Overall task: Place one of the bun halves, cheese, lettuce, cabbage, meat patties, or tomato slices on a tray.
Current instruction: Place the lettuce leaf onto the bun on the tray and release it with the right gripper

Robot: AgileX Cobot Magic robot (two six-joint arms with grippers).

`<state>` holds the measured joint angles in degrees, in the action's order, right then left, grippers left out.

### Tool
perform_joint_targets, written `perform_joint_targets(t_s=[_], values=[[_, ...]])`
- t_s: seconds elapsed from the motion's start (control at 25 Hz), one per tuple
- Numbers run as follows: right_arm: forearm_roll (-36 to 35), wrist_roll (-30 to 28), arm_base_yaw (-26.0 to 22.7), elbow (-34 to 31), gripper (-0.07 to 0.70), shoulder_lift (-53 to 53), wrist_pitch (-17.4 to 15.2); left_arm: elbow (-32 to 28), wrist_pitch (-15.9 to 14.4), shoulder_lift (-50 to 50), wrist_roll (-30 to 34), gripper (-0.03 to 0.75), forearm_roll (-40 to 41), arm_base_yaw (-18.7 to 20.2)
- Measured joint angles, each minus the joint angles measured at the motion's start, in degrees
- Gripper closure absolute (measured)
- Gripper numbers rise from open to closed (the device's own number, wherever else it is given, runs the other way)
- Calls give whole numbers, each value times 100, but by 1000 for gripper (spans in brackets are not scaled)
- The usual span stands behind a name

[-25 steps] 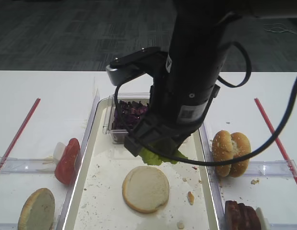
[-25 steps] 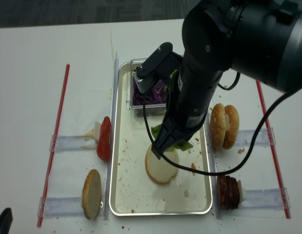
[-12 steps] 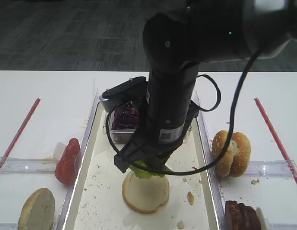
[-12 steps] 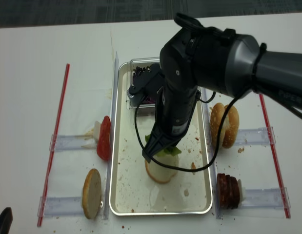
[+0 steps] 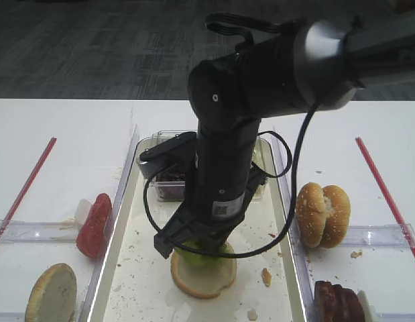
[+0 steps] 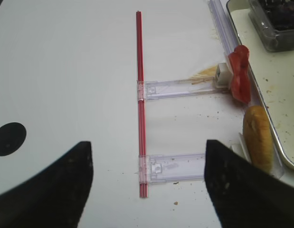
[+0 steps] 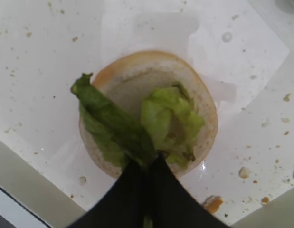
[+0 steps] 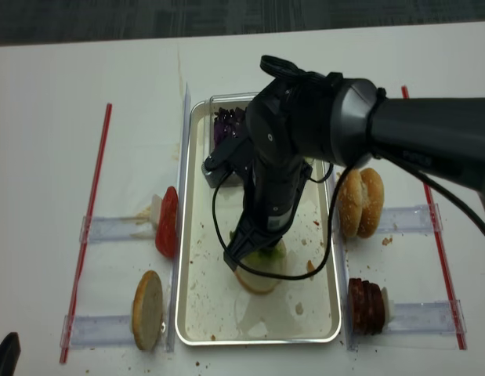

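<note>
My right gripper [image 7: 149, 164] is shut on the lettuce [image 7: 171, 118], a crinkly light green clump with one darker leaf. The lettuce hangs over the pale cut face of a bun half [image 7: 137, 71] lying on the tray [image 8: 197, 313]. In the high view the right arm reaches down to that bun half [image 5: 204, 276], and a bit of lettuce [image 5: 194, 254] shows under the wrist. My left gripper [image 6: 147, 147] stands open over bare table left of the tray, holding nothing. No cheese is in view.
A clear box of purple cabbage [image 8: 226, 121] stands at the tray's far end. Tomato slices [image 5: 93, 225] and another bun half [image 5: 51, 295] lie left of the tray. Bun halves [image 5: 322, 215] and meat patties [image 5: 338, 302] lie to its right. Red strips [image 6: 141, 95] edge the work area.
The right arm has lowered the lettuce onto the bun half. The gripper has stayed shut.
</note>
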<state>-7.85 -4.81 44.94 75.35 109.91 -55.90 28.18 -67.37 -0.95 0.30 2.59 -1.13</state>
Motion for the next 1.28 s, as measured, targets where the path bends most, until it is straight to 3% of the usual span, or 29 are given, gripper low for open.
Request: perform_joint_targets(t_s=[0.44,0.52,0.76,0.84,1.28], values=[[-70,-46,0,0,572,57,12,0,0,0,0,225,0,0],[-83,-95,0,0,538,57,12,0,0,0,0,225,0,0],[-366,-306,0,0,262,57,12,0,0,0,0,225,0,0],[-390,-315,0,0,214,57,12,0,0,0,0,225,0,0],[-393,-407,0,0,183,57,2,0,0,0,0,225,0,0]])
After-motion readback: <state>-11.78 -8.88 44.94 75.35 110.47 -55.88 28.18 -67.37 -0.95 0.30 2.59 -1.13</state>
